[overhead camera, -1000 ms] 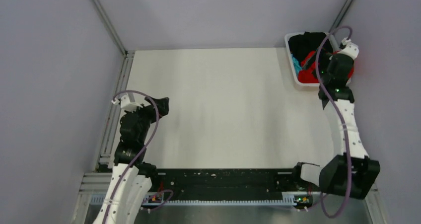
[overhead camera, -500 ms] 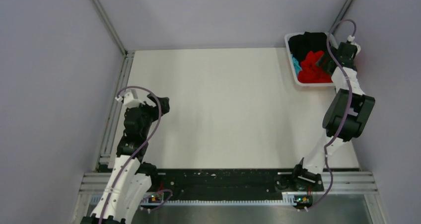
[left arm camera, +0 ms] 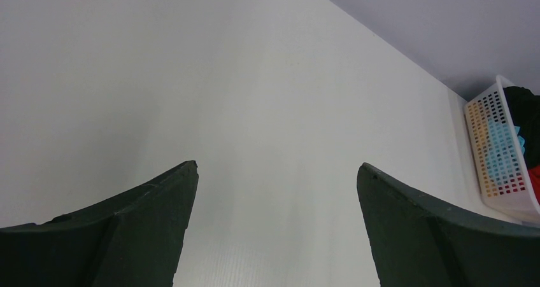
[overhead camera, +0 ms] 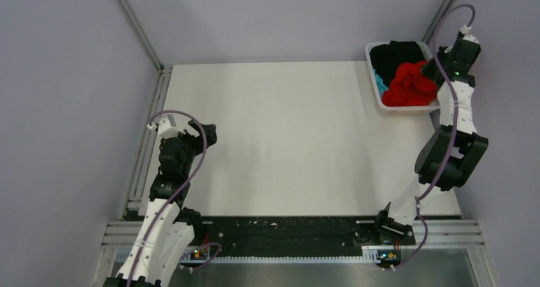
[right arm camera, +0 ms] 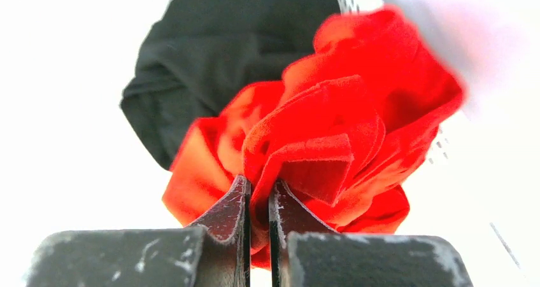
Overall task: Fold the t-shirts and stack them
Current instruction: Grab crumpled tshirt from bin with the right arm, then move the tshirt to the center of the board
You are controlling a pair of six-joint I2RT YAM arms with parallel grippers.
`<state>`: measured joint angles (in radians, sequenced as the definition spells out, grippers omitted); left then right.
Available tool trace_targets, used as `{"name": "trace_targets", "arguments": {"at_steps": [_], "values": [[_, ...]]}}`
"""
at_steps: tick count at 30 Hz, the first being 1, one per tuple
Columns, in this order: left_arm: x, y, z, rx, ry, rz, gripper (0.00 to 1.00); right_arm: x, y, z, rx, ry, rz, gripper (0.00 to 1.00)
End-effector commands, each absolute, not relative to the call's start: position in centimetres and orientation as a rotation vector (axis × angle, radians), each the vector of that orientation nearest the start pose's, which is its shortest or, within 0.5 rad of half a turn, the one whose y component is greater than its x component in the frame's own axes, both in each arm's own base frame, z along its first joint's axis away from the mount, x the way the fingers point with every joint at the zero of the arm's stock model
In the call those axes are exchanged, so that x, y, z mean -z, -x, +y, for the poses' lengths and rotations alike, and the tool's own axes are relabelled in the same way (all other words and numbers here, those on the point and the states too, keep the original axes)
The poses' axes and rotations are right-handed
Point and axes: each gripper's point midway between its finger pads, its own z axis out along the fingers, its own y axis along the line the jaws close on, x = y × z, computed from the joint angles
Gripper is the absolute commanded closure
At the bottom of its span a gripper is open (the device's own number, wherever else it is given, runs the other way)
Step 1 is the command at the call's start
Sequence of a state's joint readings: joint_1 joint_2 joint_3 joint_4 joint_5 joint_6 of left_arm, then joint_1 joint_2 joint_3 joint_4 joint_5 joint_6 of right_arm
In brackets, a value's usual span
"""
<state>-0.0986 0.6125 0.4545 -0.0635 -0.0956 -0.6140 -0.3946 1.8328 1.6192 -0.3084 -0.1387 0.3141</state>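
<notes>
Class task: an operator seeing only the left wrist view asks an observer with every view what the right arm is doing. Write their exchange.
Observer: The right gripper is shut on a fold of the bright red cloth t-shirt.
Operator: Where is that shirt?
Observer: Bunched over the white plastic basket, beside a black cloth t-shirt.
Operator: Where is my arm?
Observer: The left gripper hangs near the table's left edge, far from the basket.

Right claw (right arm camera: 258, 201) pinching red t-shirt (right arm camera: 331, 140); black t-shirt (right arm camera: 216, 51) behind.
</notes>
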Motion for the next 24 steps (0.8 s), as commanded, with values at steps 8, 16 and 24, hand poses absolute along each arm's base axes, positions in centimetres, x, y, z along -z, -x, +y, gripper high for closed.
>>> {"name": "trace_targets", "arguments": {"at_steps": [8, 16, 24], "values": [[-22.7, -29.3, -4.2, 0.475, 0.47, 1.65, 0.01, -50.4, -42.4, -2.9, -0.248, -0.022, 1.463, 1.0], [-23.1, -28.9, -4.7, 0.513, 0.465, 1.647, 0.01, -56.7, -36.1, 15.4, -0.644, 0.374, 1.255, 1.0], [-23.1, -27.5, -4.5, 0.523, 0.505, 1.662, 0.01, -56.5, -33.1, 23.7, -0.945, 0.388, 1.213, 1.0]]}}
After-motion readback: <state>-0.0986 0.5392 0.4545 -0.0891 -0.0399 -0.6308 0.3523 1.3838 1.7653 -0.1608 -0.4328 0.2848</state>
